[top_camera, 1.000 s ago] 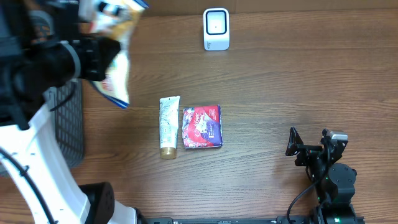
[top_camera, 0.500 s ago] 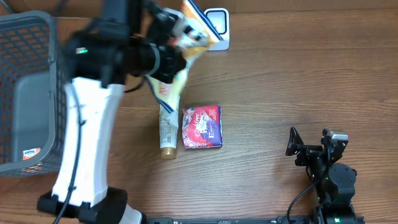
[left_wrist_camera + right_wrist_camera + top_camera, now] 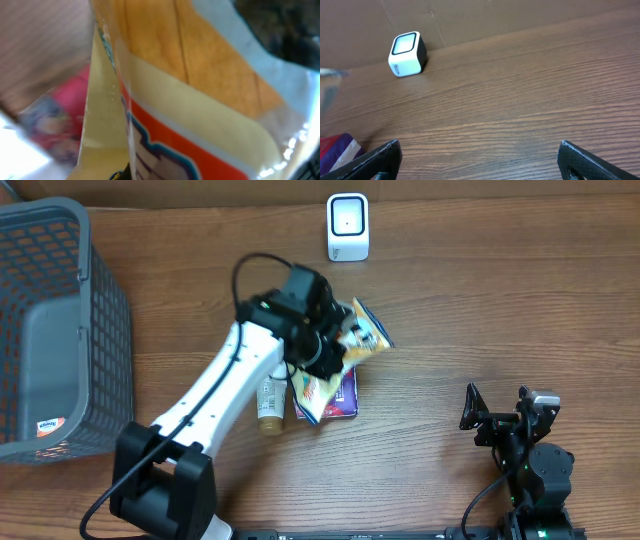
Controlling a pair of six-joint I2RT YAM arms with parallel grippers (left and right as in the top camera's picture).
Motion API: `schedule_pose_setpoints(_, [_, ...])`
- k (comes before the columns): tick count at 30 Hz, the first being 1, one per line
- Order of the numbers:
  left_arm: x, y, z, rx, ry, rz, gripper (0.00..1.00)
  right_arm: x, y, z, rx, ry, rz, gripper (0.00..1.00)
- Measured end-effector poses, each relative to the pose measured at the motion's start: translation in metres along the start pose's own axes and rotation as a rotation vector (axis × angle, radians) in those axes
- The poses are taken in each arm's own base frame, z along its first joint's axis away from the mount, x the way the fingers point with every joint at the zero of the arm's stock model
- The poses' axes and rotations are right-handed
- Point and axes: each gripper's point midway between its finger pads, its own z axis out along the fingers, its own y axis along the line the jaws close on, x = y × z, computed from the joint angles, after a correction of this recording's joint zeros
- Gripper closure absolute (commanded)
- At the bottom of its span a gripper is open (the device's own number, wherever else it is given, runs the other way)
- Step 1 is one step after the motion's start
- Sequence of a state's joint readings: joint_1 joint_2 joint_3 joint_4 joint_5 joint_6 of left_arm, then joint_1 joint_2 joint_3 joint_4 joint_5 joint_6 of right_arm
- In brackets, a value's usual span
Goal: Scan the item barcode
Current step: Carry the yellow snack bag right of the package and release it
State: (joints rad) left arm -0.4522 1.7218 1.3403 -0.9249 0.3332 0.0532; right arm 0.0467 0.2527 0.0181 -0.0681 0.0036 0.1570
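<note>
Short of the white box-shaped barcode scanner [image 3: 348, 226], on the robot's side of it, the left gripper [image 3: 330, 348] is clamped tight on a crinkly yellow-and-orange foil snack bag [image 3: 365, 338]. The bag looks lifted off the wood and apart from the scanner. In the left wrist view the bag [image 3: 200, 115] fills the frame, and no barcode shows on it in any view. The step in hand appears to be setting the bag down on the table. To do it well, the arm should first lower the bag to a clear spot on the wood. It should then open and let the foil lie flat there, since creases and glare could spoil a read. A purple-and-red flat packet [image 3: 340, 398] and a white tube with a gold cap [image 3: 268, 392] lie farther from the scanner than the bag. The right gripper [image 3: 497, 416] rests well away from the scanner, jaws spread wide and holding nothing.
</note>
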Motion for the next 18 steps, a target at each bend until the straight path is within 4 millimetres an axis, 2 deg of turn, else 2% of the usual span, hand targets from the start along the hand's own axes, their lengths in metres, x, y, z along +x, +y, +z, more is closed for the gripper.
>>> schedule_pose_setpoints(5, [0.009, -0.021, 0.024, 0.033, 0.007, 0.063, 0.96, 0.0, 0.0, 0.0, 0.0, -0.001, 0.0, 0.0])
schedule_pose_setpoints(13, [-0.006, -0.066, 0.034, 0.11, -0.062, 0.186, 0.92, -0.001, 0.0, 0.0, -0.001, -0.002, 0.0, 0.0])
schedule_pose_setpoints(15, [-0.006, -0.071, 0.035, 0.117, -0.061, 0.196, 0.94, 0.0, 0.0, 0.0, -0.001, -0.001, 0.0, 0.0])
schedule_pose_setpoints(18, [-0.007, -0.069, 0.035, 0.103, -0.063, 0.173, 0.92, 0.0, 0.0, 0.0, -0.001, -0.001, 0.0, 0.0])
